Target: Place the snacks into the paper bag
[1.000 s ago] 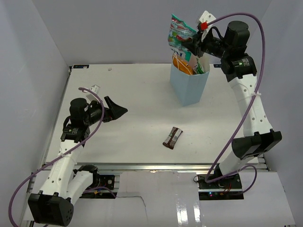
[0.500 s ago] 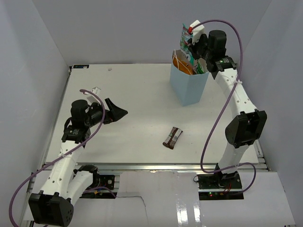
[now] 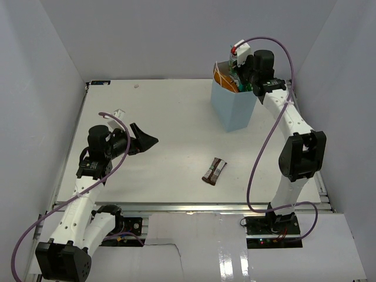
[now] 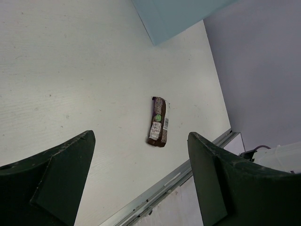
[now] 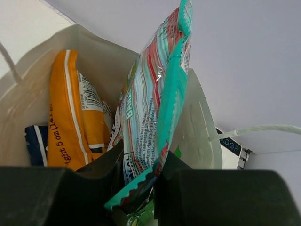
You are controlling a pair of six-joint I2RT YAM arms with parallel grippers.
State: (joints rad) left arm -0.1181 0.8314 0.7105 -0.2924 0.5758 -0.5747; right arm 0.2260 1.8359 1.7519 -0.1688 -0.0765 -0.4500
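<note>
The light-blue paper bag (image 3: pixel 235 108) stands upright at the far right of the table. My right gripper (image 3: pixel 242 75) is at its mouth, shut on the teal-green-red pouch (image 5: pixel 155 108), which hangs into the bag's white inside (image 5: pixel 197 127). The large orange chip bag (image 5: pixel 77 117) and a blue-white pack (image 5: pixel 35 141) are inside the bag. The dark brown bar (image 3: pixel 214 171) lies flat on the table in the middle right; it also shows in the left wrist view (image 4: pixel 158 121). My left gripper (image 3: pixel 148 138) is open and empty, held above the table's left part.
A small white object (image 3: pixel 119 111) lies on the table behind the left arm. A metal rail (image 4: pixel 160 195) runs along the table's near edge. Grey walls close in the left, back and right sides.
My right gripper has come down and left from high above the bag, lowering the teal-green-red pouch into the bag's mouth. The left arm has not moved.
</note>
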